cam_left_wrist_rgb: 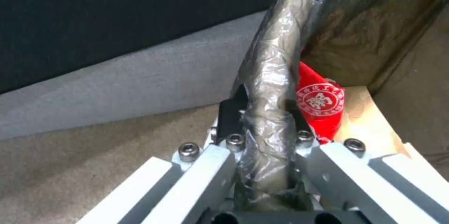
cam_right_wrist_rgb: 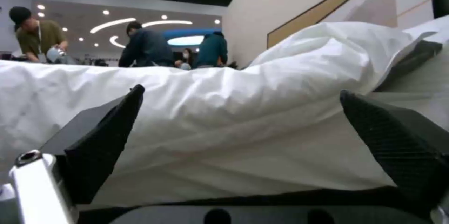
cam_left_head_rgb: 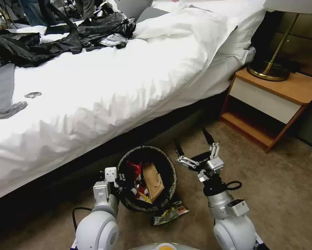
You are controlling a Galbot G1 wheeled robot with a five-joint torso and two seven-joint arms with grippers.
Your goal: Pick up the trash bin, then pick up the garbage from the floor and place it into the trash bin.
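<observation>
Left claw (cam_left_wrist_rgb: 266,125) grips the trash bin (cam_left_head_rgb: 170,173) rim beside the bed (cam_left_head_rgb: 111,86). Right claw (cam_left_head_rgb: 194,146), spread wide and empty right of the bin, should turn downward and move back and left to the wrapper (cam_left_head_rgb: 170,213) by the bin.

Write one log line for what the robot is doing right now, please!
left gripper: shut on trash bin rim | right gripper: open, empty, beside bin | wrapper: on floor by bin
</observation>
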